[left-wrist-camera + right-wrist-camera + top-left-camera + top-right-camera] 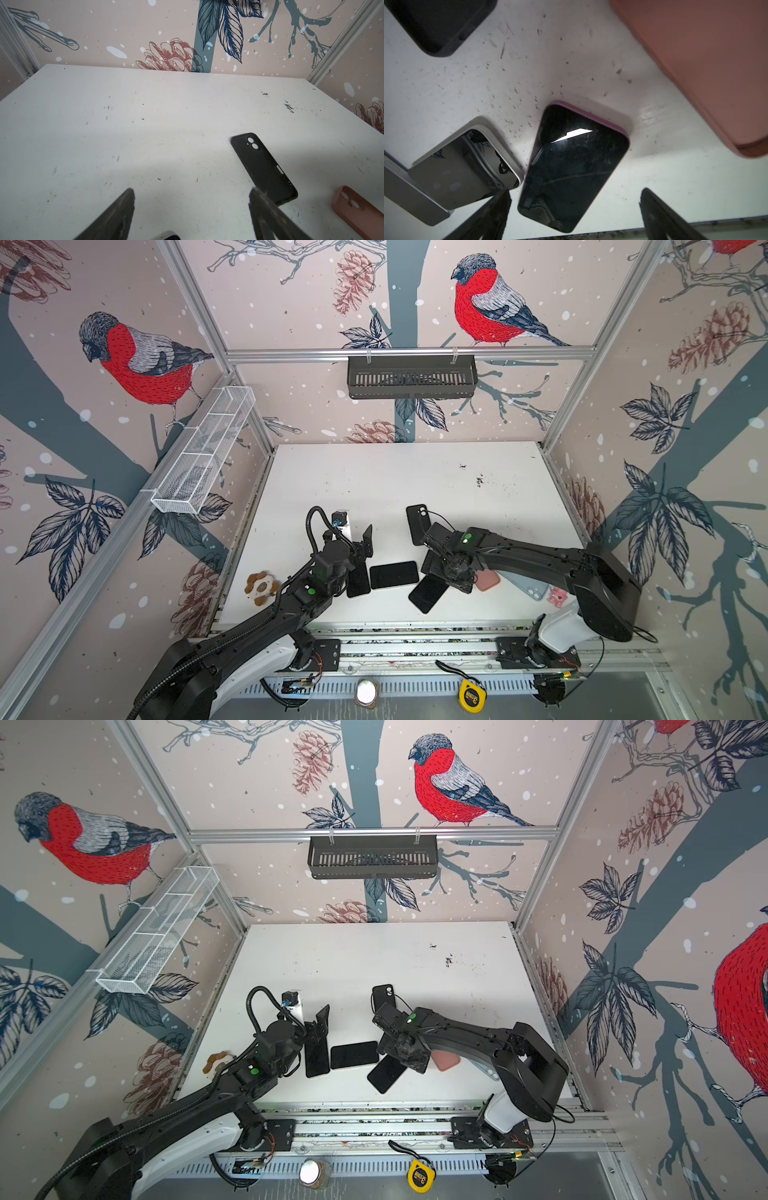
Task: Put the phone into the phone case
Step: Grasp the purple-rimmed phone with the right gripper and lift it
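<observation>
Your right gripper (575,192) hangs low over the pink-rimmed phone (577,158), fingers (483,224) spread wide and holding nothing; the phone lies flat and screen-up on the surface (374,481), near its front edge. In the right wrist view its long axis runs away between the fingers, so they straddle its narrow width, though it sits close to one finger and well clear of the other. The pink case (695,62) lies just beside it, the black case (417,522) farther back. Your left gripper (191,190) is also wide open and empty, over bare surface, with another phone (358,578) beneath its wrist. The right arm is plainly nearer; I judge you should centre before closing.
</observation>
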`<state>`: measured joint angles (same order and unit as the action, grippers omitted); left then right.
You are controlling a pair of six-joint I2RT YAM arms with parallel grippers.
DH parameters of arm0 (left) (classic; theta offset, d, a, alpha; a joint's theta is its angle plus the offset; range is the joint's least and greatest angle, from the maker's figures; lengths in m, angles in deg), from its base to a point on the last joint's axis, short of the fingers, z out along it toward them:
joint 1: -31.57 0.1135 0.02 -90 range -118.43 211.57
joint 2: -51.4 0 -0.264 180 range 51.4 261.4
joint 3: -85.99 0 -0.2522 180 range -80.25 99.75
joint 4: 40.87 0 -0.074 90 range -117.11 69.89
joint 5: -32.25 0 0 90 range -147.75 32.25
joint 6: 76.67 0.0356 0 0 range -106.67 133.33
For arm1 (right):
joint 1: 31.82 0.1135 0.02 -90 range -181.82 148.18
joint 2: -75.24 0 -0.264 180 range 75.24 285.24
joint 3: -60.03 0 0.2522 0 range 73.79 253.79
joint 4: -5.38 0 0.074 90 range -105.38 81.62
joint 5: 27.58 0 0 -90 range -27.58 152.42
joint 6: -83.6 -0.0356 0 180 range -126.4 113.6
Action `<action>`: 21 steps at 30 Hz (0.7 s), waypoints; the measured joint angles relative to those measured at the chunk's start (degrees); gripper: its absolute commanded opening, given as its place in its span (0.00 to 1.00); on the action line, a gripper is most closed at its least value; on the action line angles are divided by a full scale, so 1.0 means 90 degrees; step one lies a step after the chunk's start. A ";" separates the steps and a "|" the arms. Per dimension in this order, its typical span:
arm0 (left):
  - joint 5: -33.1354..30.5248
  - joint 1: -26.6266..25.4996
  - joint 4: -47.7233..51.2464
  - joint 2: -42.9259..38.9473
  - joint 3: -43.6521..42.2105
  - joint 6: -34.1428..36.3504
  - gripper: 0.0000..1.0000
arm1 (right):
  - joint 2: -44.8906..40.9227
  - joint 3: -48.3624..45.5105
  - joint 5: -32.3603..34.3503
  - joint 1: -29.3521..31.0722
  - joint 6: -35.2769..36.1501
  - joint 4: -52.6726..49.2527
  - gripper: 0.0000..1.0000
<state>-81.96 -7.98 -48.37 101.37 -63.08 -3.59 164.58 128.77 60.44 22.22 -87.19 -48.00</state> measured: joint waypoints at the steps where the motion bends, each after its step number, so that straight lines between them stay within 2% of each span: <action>1: 0.0000 0.0000 -0.0002 -0.0019 -0.0010 0.0000 0.86 | 0.0019 -0.0005 -0.0032 0.0002 -0.0100 0.0036 0.95; 7: 0.0000 0.0000 -0.0024 -0.0080 -0.0051 0.0000 0.86 | 0.0282 -0.0015 -0.0177 0.0019 -0.0687 0.0274 0.91; 14: 0.0000 0.0000 -0.0034 -0.0100 -0.0068 0.0000 0.86 | 0.0804 0.0104 -0.0274 0.0078 -0.0831 0.0384 0.90; 21: -0.0002 0.0000 -0.0041 -0.0260 -0.0158 0.0000 0.86 | 0.0787 0.0039 -0.0262 0.0109 -0.0884 0.0401 0.88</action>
<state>-81.98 -7.98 -48.74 99.03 -64.50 -3.59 171.66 129.12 58.08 23.20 -95.15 -44.39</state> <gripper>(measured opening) 0.859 0.878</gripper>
